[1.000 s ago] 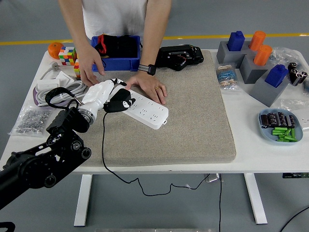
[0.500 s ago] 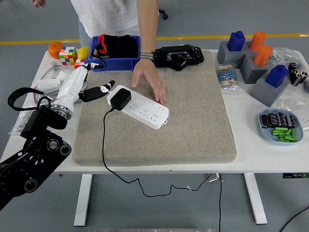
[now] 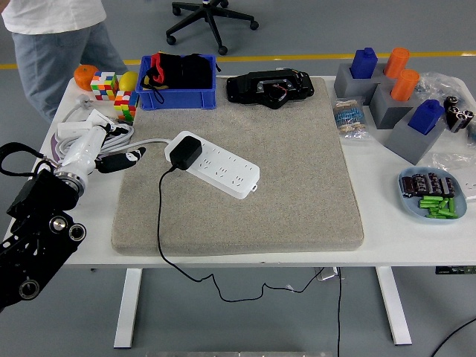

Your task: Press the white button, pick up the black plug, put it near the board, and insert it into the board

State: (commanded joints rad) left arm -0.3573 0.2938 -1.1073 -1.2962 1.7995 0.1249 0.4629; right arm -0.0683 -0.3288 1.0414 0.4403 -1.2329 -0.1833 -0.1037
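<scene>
Since 0.5 s ago my left hand (image 3: 111,158) has pulled back toward the table's left edge, and the person's hand has left the mat; the person (image 3: 56,33) now stands off at the far left corner. My left hand hangs over the mat's (image 3: 297,186) left border, fingers loosely spread and holding nothing, black fingertips (image 3: 134,155) pointing right. Only 1 arm is in frame, no right hand visible.

Right of the hand, apart from it, sits the black plug (image 3: 184,152), seated in the left end socket of the white power strip (image 3: 219,165). Its cable (image 3: 159,223) runs down off the near table edge. The strip's long axis runs from upper left to lower right, plug end nearest my hand. Plug body points up out of the strip. Looks to me like insertion is done, and any next reach goes rightward. White button not distinguishable.
</scene>
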